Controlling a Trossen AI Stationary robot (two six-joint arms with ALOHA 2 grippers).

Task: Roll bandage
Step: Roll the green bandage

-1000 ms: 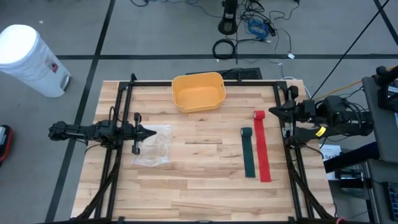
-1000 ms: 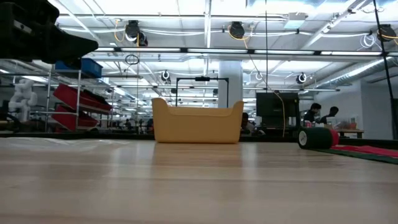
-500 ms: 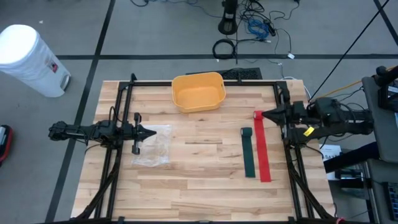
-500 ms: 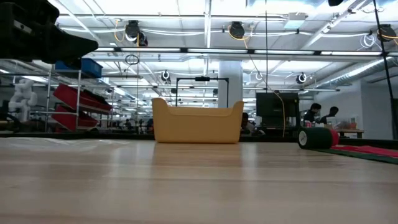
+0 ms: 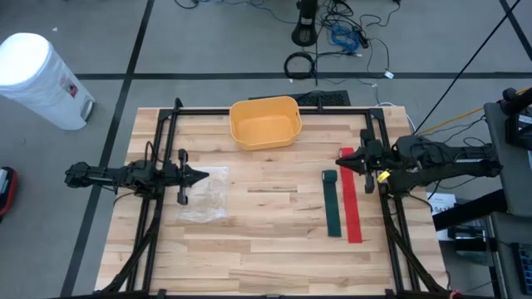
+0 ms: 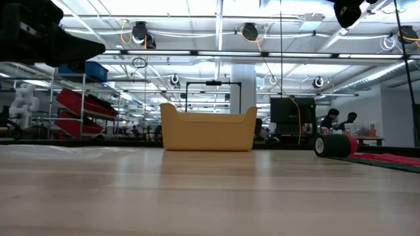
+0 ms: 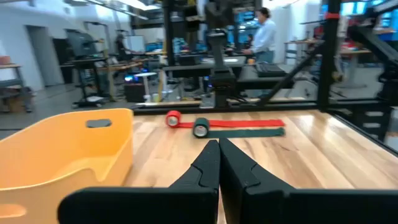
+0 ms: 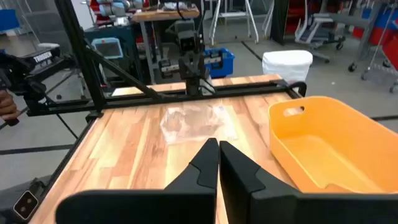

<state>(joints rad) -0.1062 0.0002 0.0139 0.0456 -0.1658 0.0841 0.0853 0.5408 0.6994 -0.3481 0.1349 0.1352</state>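
Yellow bin [image 7: 56, 155] cut off by left wrist view's edge.

The pale butcher-block wooden counter [image 5: 266, 241] is built of narrow glued strips, with a smooth, lightly satin finish that gives a soft sheen in the low view. The yellow rectangular plastic bin [image 5: 265, 122] has smooth, matt moulded walls. The clear, crinkled plastic bag [image 5: 204, 193] looks thin and glossy, catching light along its creases. The long red cloth bandage strip [image 5: 350, 198] and the dark green cloth bandage strip [image 5: 332, 205] beside it both look soft, woven and matt. The black tubular frame [image 5: 274, 111] around the counter appears to be painted metal, dull in finish. Both end effectors, left [image 7: 214, 163] and right [image 8: 213, 163], have matt black, plastic-looking fingers.
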